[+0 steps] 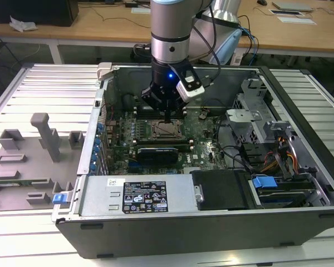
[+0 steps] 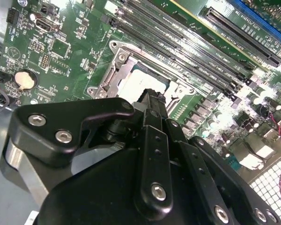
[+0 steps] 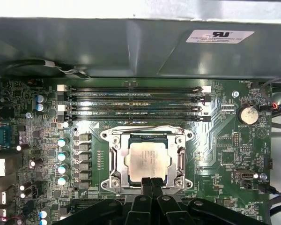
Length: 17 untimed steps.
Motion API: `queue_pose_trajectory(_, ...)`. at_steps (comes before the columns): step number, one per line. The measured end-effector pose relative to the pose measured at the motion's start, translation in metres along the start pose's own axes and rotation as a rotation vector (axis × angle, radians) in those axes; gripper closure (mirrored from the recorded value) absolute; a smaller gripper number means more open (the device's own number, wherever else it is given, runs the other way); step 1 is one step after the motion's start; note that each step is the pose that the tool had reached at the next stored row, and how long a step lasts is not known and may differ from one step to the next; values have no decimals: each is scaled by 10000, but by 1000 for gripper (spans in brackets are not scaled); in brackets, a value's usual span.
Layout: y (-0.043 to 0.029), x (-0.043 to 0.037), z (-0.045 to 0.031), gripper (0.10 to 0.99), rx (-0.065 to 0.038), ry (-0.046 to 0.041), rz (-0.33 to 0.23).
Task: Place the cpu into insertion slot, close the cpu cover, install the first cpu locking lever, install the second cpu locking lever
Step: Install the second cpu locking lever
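Exterior view
Case: an open computer case (image 1: 300, 183) lies on a slatted metal table (image 1: 39, 89), with the green motherboard (image 1: 203, 136) flat at the bottom.
Arm: it comes straight down into the case, and the gripper (image 1: 167, 118) hangs right over the insertion slot (image 1: 166, 130).
In the way: the arm's black head hides the far edge of the socket. A dark card (image 1: 158, 151) sits just in front of it.
Around: grey plastic fixtures (image 1: 44, 139) stand on the table toward the exterior view's left; the drive cage and loose cables (image 1: 278, 150) crowd the right end of the case.

Second wrist view
Gripper: the black linkage takes up the near half, and the fingers (image 2: 152, 101) meet at one narrow tip, pressed together with nothing between them (as far as I can see).
cpu (image 2: 133, 86): its pale silvery top shows just past that tip, seated inside the metal frame.
Around: long black memory slots (image 2: 187, 44) run beside the socket, and a coin battery (image 2: 24, 78) sits off to the side.

First wrist view
Socket: the chip (image 3: 147, 160) lies flat in the slot (image 3: 113, 161).
cpu cover (image 3: 147, 137): its silvery frame rings the chip and looks to be down over it.
Tip: the closed fingertips (image 3: 151, 183) sit at the chip's near edge; can't tell if they touch it.
Around: four memory slots (image 3: 133, 103) lie past the socket, with a row of capacitors (image 3: 62, 159) alongside.
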<state>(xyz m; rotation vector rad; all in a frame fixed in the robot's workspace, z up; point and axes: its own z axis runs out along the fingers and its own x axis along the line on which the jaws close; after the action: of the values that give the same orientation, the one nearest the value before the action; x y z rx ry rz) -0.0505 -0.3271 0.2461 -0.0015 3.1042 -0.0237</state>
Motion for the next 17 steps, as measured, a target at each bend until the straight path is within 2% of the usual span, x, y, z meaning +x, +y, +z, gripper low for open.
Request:
queue_pose_trajectory(8,0,0,-7,980,0,0,-1)
queue_pose_trajectory(12,-22,0,-7,980,1,1,-1)
queue_pose_trajectory(17,-230,0,-4,980,1,1,-1)
